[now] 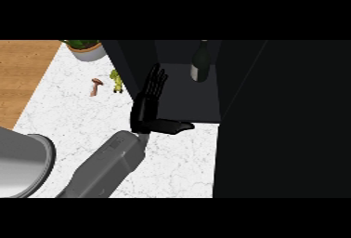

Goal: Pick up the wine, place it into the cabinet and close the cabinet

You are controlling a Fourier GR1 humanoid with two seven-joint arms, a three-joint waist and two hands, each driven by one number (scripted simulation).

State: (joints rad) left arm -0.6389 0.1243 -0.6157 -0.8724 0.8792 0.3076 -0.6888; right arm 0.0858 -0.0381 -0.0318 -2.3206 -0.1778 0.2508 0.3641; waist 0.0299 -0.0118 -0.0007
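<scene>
The dark wine bottle [200, 62] stands upright inside the open black cabinet [185, 100], at the back of its shelf. My left hand [148, 104] is open with straight fingers, resting along the cabinet's left wall, thumb pointing right toward the shelf's front edge. It holds nothing and is apart from the bottle. The cabinet's black door [281, 121] stands open at the right and fills much of the view. My right hand does not show.
On the white marble counter [82, 121] lie a small brown item [96, 86] and a yellow-green item [117, 81] at the back left. A potted plant [86, 49] stands at the far edge. A grey round rim [24, 162] shows lower left.
</scene>
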